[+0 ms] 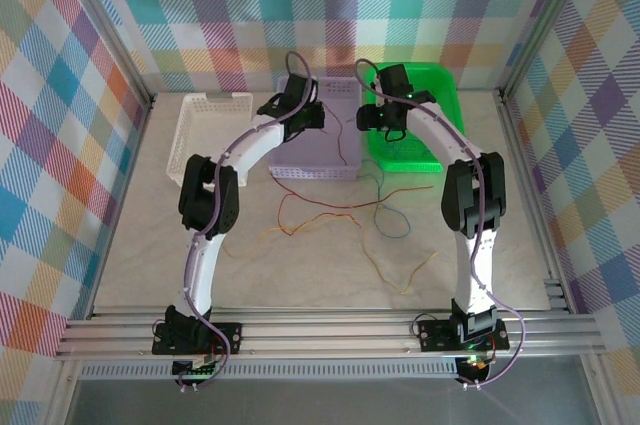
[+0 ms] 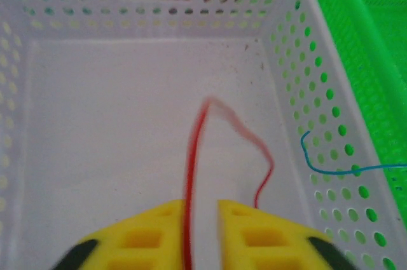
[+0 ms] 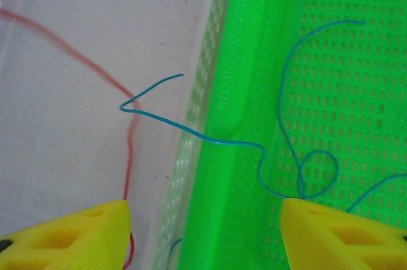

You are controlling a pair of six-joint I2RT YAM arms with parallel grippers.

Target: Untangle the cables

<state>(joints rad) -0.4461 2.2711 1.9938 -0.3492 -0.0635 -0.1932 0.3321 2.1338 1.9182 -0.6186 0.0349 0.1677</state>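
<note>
My left gripper (image 2: 202,204) hangs over the lavender basket (image 2: 159,9), jaws slightly apart. A red cable (image 2: 194,149) runs up through the gap along the left finger, unpinched, then arcs down to the basket floor. My right gripper (image 3: 205,204) is open wide and straddles the wall between the lavender basket and the green basket (image 3: 229,92). A blue cable (image 3: 191,131) drapes over that rim, one end in the lavender basket and loops in the green one. More cables lie on the table: red (image 1: 310,215), yellow-orange (image 1: 400,275) and blue-green (image 1: 392,225).
A white basket (image 1: 200,130) stands at the back left, beside the lavender basket (image 1: 315,173). The green basket (image 1: 445,85) touches the lavender one on the right. Both grippers (image 1: 300,110) (image 1: 385,125) are close together over the baskets. Aluminium rails frame the table.
</note>
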